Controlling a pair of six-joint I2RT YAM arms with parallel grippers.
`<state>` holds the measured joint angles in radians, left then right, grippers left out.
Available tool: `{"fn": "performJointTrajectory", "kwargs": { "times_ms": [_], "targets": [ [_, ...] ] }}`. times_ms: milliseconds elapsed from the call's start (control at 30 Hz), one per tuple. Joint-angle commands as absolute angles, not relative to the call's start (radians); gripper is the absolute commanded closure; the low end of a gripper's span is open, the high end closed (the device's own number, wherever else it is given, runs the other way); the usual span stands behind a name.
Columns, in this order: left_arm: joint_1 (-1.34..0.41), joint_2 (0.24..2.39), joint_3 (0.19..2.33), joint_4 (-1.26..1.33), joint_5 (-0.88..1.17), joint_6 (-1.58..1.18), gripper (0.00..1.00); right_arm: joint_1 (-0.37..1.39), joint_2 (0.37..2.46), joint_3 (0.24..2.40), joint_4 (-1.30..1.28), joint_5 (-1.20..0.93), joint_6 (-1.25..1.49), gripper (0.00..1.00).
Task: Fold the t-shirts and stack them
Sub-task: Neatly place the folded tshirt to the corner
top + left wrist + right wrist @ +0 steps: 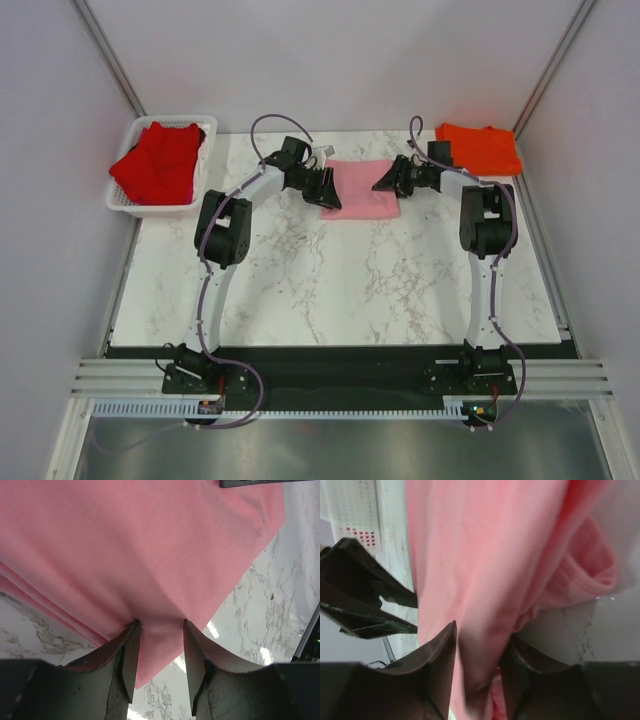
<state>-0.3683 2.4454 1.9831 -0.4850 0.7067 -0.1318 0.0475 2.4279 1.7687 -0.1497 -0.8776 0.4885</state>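
From above, you could make out the fingertips of the left pincer [325,188] and the right pincer [385,183]. They stood out against the edges of the pink shirt [362,188], too small to tell whether either clamped it. In the left wrist view the shirt ran off the top and left edges. The right wrist view was blurred; cloth filled the gap between the fingers [440,665], and the basket [355,515] was cut off at the corner. The red shirt [158,165] hid most of the basket's floor.
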Motion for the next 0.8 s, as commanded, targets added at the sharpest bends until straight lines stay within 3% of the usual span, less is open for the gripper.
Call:
{"fn": "performJointTrajectory", "kwargs": {
  "times_ms": [0, 33, 67, 133, 400, 767],
  "targets": [
    [-0.382, 2.462, 1.994, -0.502, 0.681, -0.078, 0.53, 0.074, 2.505, 1.759, -0.236, -0.778, 0.457, 0.57],
    [-0.382, 2.461, 1.994, -0.500, 0.677, -0.078, 0.53, 0.074, 2.497, 1.766, -0.256, -0.755, 0.440, 0.66],
    [-0.382, 2.453, 1.996, -0.503, 0.672, -0.075, 0.53, 0.074, 2.487, 1.775, -0.273, -0.744, 0.421, 0.86],
    [-0.382, 2.445, 1.996, -0.505, 0.657, -0.072, 0.53, 0.072, 2.448, 1.813, -0.334, -0.718, 0.345, 1.00],
    [-0.377, 2.372, 2.036, -0.534, 0.565, -0.029, 0.38, 0.026, 2.301, 1.948, -0.500, -0.602, 0.092, 1.00],
    [-0.376, 2.319, 2.016, -0.537, 0.614, -0.009, 0.38, -0.028, 2.244, 2.101, -0.603, -0.362, -0.163, 1.00]
  ]
}}
